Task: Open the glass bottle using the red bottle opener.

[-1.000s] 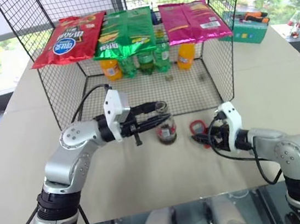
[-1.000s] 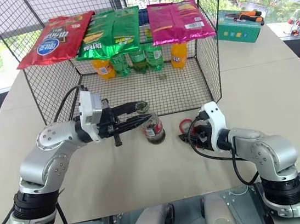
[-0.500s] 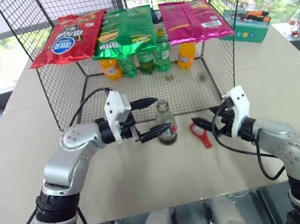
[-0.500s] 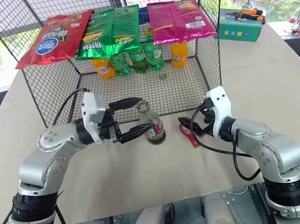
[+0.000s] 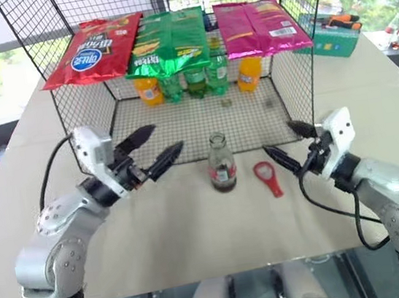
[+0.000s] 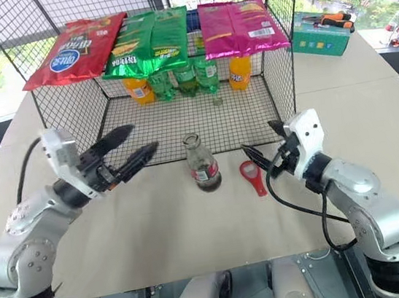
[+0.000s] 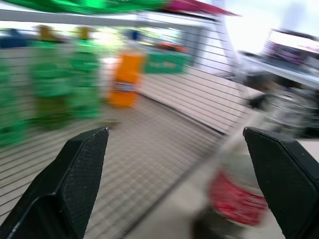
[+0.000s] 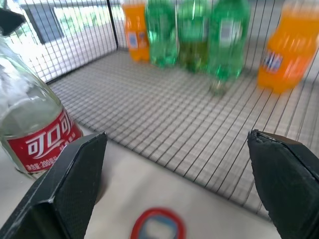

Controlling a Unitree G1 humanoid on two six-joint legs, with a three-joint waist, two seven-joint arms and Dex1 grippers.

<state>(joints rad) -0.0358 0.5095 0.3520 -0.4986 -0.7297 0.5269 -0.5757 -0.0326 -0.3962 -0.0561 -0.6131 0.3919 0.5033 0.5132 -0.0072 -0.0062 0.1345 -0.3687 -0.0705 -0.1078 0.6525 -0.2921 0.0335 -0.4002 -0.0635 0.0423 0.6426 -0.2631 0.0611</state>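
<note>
Clearly both pincers, left gripper [image 5: 153, 145] and right gripper [image 5: 284, 145], stand released; we'd grasp the slippery, breakable glass bottle [image 5: 220, 162] around its labelled body.

Looks like a robot test lab with a mock shop display, not a real store. Plain beige worktop [image 5: 195, 230] carries a black wire-mesh rack [image 5: 91, 112]: chip bags [image 5: 163, 40] in red, green and pink lie on its top, orange soda bottles [image 5: 248, 73] and green soda bottles [image 5: 194, 80] stand inside at the back. Teal box [image 5: 329, 40] with tools on it sits off to the right. Big windows behind, trees outside
</note>
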